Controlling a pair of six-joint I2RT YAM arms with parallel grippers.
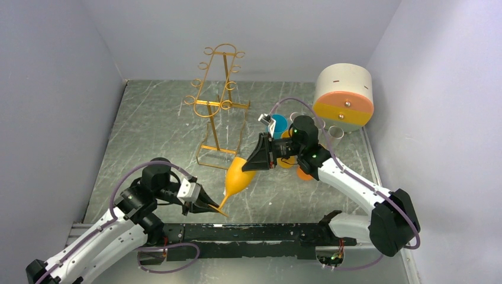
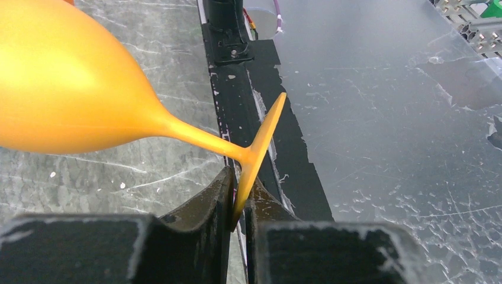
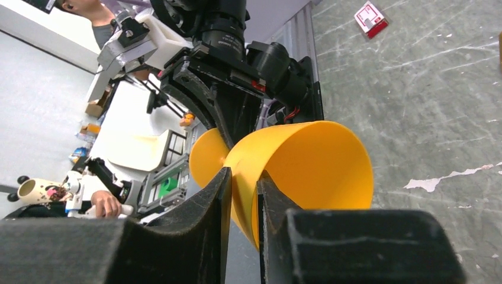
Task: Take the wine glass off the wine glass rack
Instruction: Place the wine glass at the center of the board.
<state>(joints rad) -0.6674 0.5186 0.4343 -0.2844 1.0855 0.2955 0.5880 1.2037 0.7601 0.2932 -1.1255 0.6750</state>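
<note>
Grey table [image 1: 148,130], slanting wine glass [image 1: 240,174], left pincer [image 1: 214,206] clamps near foot, right pincer [image 1: 253,161] rim

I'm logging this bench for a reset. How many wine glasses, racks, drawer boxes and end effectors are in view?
Wine glass: 1
Wine glass rack: 1
Round drawer box: 1
End effectors: 2 (left end effector, right end effector)
Total: 5
Small cups at the back right are partly hidden, so they are left out.
</note>
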